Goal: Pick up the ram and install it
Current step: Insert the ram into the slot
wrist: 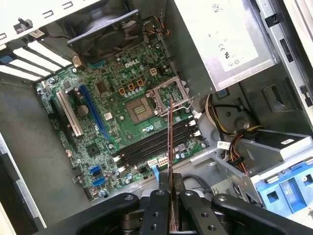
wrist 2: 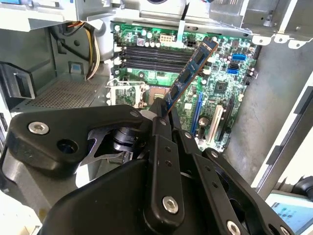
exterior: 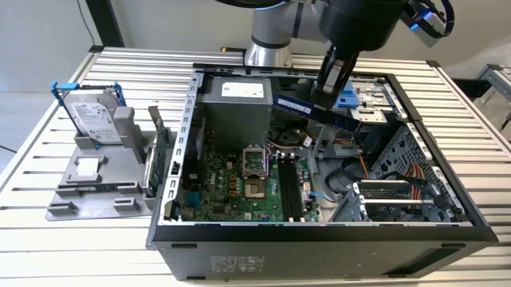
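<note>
Black two-finger gripper (wrist 2: 165, 111) clamps the middle of the long blue-green ram stick (wrist 2: 190, 73), tilted in the air over the green motherboard (wrist: 110, 105). Risk: stick sits skewed to the black memory slots (wrist: 151, 144); it may miss a slot, or pivot in the grip.

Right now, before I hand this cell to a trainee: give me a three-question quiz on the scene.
1. True or false: the ram is already seated in the memory slots.
2. The gripper is shut on: A) a screwdriver B) the ram C) a heatsink.
3. Fill in: the hard drive stands outside the computer case, on the exterior view's ____.
Key: 1 false, it hangs in the gripper, clear of the slots; 2 B; 3 left.
</note>
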You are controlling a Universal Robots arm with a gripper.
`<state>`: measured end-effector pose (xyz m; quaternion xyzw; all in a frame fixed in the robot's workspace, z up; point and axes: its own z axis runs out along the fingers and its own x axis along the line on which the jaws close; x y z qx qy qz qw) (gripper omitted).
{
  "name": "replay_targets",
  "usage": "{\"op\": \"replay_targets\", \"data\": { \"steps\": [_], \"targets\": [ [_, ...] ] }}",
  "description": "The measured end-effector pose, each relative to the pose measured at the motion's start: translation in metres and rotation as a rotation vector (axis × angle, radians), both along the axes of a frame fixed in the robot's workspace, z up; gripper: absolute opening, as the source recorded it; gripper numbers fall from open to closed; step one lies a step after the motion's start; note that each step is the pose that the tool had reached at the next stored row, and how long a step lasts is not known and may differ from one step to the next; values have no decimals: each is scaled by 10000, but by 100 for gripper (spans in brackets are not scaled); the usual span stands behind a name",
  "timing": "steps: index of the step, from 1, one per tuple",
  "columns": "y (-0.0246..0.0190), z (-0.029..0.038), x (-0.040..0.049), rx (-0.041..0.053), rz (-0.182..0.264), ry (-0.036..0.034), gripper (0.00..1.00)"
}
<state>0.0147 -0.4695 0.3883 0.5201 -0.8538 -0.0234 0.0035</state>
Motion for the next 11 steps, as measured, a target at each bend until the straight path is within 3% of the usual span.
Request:
{"op": "replay_targets", "data": {
  "steps": [11],
  "targets": [
    [-51, 0, 7, 0, -554, 3, 0]
  ]
}}
